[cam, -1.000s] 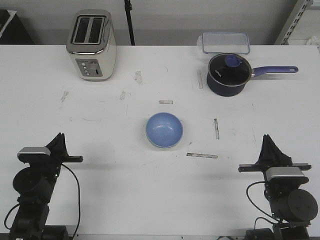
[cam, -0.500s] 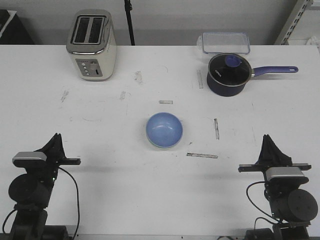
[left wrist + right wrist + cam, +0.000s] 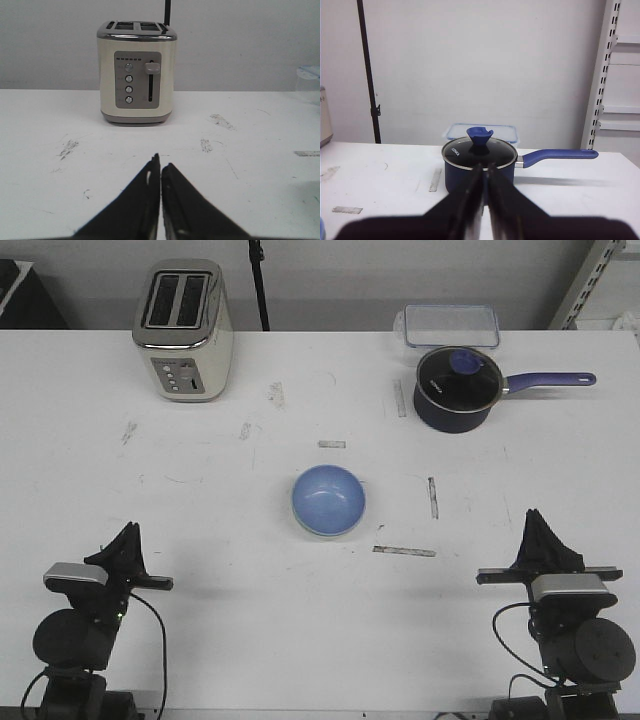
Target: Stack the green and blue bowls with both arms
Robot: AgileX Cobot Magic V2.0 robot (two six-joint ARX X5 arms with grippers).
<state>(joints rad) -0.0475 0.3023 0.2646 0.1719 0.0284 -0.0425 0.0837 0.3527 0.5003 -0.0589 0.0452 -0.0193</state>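
The light blue bowl (image 3: 328,498) sits at the middle of the table in the front view. A thin pale green rim (image 3: 330,534) shows under its near edge, so the green bowl appears to lie beneath it. My left gripper (image 3: 128,531) is well above the table at the front left, far from the bowls, shut and holding nothing; the left wrist view shows its fingers (image 3: 160,167) pressed together. At the front right my right gripper (image 3: 537,516) is shut and holds nothing; in the right wrist view its fingers (image 3: 484,169) are closed.
A cream toaster (image 3: 184,328) (image 3: 136,72) stands at the back left. At the back right a navy saucepan (image 3: 457,388) (image 3: 479,165) with a lid has its long handle pointing right, and behind it is a clear lidded container (image 3: 451,325). Tape strips (image 3: 404,551) mark the table.
My left arm has drawn back toward the table's front edge and turned slightly right. The right arm and the bowls have not moved.
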